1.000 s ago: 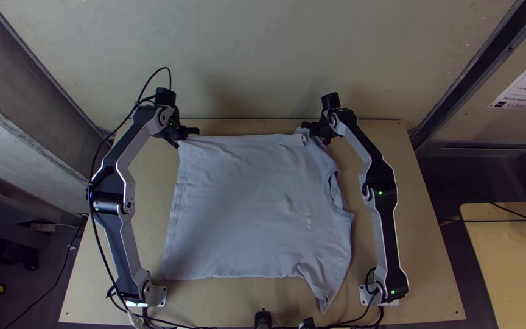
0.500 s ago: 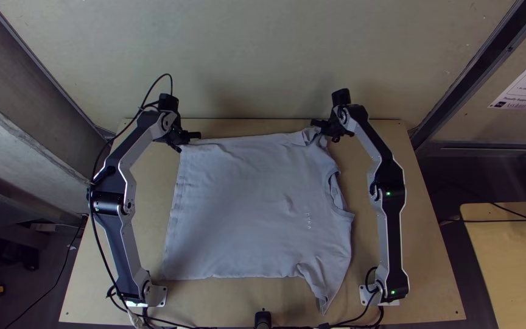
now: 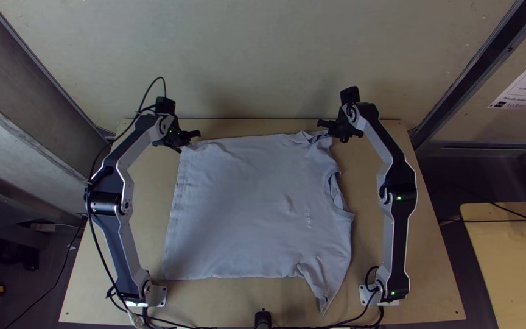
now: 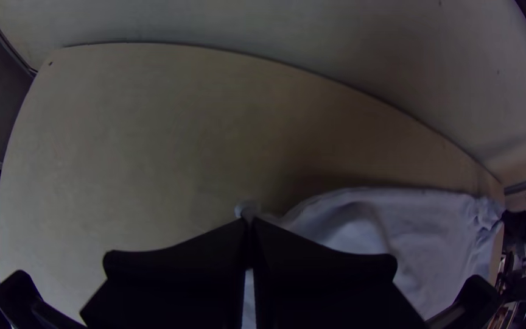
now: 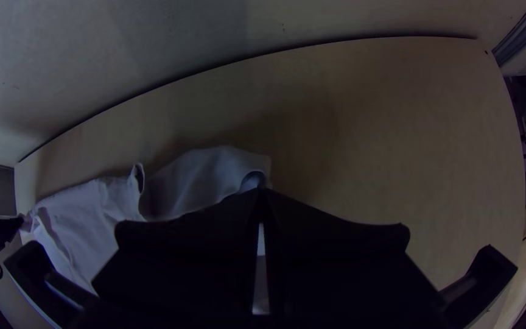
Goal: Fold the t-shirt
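In the top view, the t-shirt [image 3: 245, 207] lies spread, unfolded, across the middle of the table [image 3: 421, 292]. Expect light, limp knit: it should drape easily, wrinkle under slack and carry no fold without support. It is not fragile, but a pull from one point would skew it.

Nearest you, right of centre at the bottom of the frame, the near sleeve [image 3: 327, 287] tapers to a loose point; tuck it in when folding. At mid-frame right, avoid gripping the neckline [image 3: 335, 195], which could stretch. At left, the hem [image 3: 173, 213] runs fairly straight and serves as your alignment edge.

At the upper left, the left gripper [image 4: 249, 220] is clenched on the far hem corner. At the upper right, the right gripper [image 5: 262, 190] pinches the far sleeve. These two points suit a far-to-near fold; lift both evenly, with light tension between them.
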`<state>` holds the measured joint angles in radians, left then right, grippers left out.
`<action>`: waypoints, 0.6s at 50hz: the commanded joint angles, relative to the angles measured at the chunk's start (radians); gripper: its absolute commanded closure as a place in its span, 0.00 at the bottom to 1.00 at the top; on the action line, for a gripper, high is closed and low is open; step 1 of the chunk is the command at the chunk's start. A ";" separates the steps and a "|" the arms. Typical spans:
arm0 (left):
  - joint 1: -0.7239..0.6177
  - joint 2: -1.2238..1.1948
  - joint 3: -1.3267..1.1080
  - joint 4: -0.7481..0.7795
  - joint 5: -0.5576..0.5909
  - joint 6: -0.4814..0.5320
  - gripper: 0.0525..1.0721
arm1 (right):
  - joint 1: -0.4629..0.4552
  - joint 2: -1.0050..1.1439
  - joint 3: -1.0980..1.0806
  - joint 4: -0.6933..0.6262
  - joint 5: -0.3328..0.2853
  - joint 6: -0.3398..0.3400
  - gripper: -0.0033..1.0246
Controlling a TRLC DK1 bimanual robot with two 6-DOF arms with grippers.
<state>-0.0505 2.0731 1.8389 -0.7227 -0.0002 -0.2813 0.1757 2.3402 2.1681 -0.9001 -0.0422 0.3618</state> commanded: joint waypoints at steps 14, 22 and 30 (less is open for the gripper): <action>0.044 -0.080 -0.043 -0.012 0.026 0.019 0.97 | 0.013 -0.151 -0.142 -0.011 0.007 -0.037 0.97; 0.034 -0.119 -0.110 -0.001 0.026 0.030 0.97 | 0.015 -0.211 -0.231 -0.011 0.007 -0.041 0.97; 0.028 -0.151 -0.164 0.006 0.028 0.030 0.97 | 0.019 -0.285 -0.315 -0.011 0.015 -0.041 0.97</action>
<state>-0.0174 1.9785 1.7172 -0.7219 0.0189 -0.2611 0.1879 2.1326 1.9034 -0.9028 -0.0418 0.3313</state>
